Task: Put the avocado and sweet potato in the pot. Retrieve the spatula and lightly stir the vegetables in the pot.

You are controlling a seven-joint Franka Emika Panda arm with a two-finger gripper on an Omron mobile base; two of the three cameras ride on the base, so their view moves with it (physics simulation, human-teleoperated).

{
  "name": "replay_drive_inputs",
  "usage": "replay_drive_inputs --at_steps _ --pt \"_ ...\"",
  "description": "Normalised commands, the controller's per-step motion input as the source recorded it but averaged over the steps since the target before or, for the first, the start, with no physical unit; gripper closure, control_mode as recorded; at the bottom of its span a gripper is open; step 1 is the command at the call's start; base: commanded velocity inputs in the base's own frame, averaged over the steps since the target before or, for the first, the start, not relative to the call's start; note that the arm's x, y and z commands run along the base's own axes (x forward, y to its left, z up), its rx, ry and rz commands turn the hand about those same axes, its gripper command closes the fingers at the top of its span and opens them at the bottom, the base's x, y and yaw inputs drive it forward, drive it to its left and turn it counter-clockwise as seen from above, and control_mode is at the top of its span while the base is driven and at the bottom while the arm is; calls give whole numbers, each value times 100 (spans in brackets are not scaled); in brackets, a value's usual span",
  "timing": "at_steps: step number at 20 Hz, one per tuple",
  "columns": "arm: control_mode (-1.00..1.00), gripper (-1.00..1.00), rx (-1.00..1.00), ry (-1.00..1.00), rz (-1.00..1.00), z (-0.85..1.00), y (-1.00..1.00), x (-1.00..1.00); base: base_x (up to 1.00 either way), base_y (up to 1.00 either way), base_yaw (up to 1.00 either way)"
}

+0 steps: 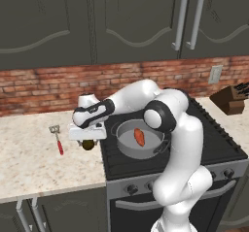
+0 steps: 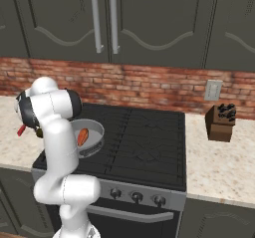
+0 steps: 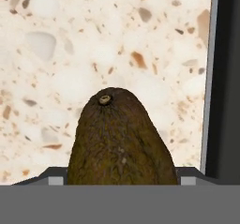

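The dark olive-brown avocado point(image 1: 88, 145) point(image 3: 122, 143) lies on the speckled counter just left of the stove. My gripper point(image 1: 87, 140) point(image 3: 122, 181) is lowered over it, one fingertip at each side of the fruit, jaws closed on it. The orange-red sweet potato point(image 1: 139, 137) point(image 2: 82, 136) lies inside the grey pot point(image 1: 127, 151) point(image 2: 98, 132) on the stove's front left burner. The red-handled spatula point(image 1: 58, 139) rests on the counter to the left of my hand, slotted head pointing to the back.
The black stove point(image 1: 214, 143) point(image 2: 144, 142) has its edge point(image 3: 225, 78) close beside the avocado. A knife block point(image 1: 232, 99) point(image 2: 220, 122) stands on the right counter. Dark cabinets hang above the brick wall.
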Motion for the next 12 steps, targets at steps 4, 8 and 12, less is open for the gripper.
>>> replay_drive_inputs --at_steps 4,8,12 --pt "-100 100 0 -1 0 0 0 -34 0 0 0" --pt "-100 100 2 -2 1 0 0 -82 0 0 0" --pt "-100 100 0 -6 2 11 0 -55 0 0 0"
